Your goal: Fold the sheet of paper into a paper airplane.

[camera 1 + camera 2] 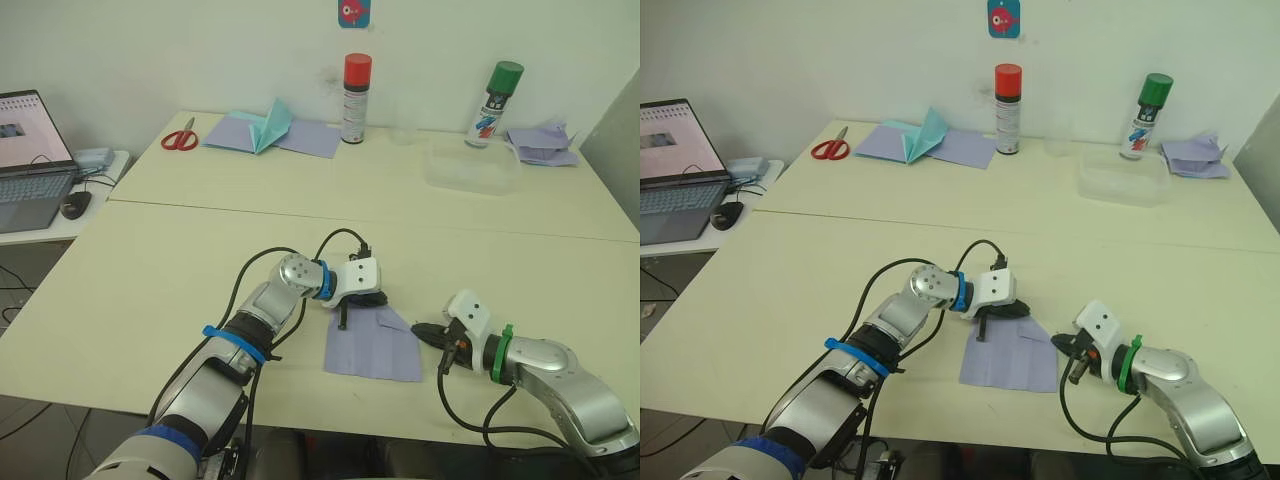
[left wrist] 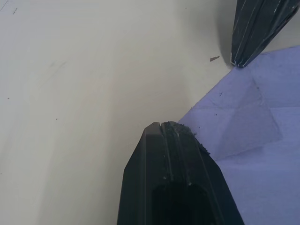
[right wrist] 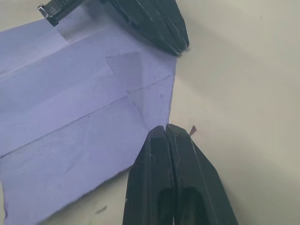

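Currently the sheet of paper (image 1: 370, 345) lies flat on the cream tabletop (image 1: 150, 270), near its front edge, between the two arms. It is lavender with visible crease lines and one corner folded over, so the outline narrows to a blunt peak at the far end, just under the left claw (image 1: 362, 300). Long axis runs roughly from the front edge of the tabletop toward the far side; the wide straight edge is nearest the robot, the narrowed end points away and slightly left.

Left claw: fingers pressed together, clenched, nothing between them; tip sits at the far corner of the sheet, touching or just over its edge, cannot tell which. In the left wrist view the shut fingers (image 2: 176, 178) overlap the paper's edge.

Right claw (image 1: 428, 332): also clenched, fingers (image 3: 171, 178) closed flat against each other, empty, tip right at the sheet's right-hand edge beside a crease.

Far side of the tabletop: red scissors (image 1: 181, 138), a teal folded paper (image 1: 272, 124) lying on more lavender sheets (image 1: 300, 138), a red-capped spray can (image 1: 356, 98), a green-capped spray can (image 1: 495, 103), a clear plastic tray (image 1: 470, 168), and a crumpled lavender paper pile (image 1: 543, 145). A laptop (image 1: 32, 160) and mouse (image 1: 75, 204) sit on a side desk at left.
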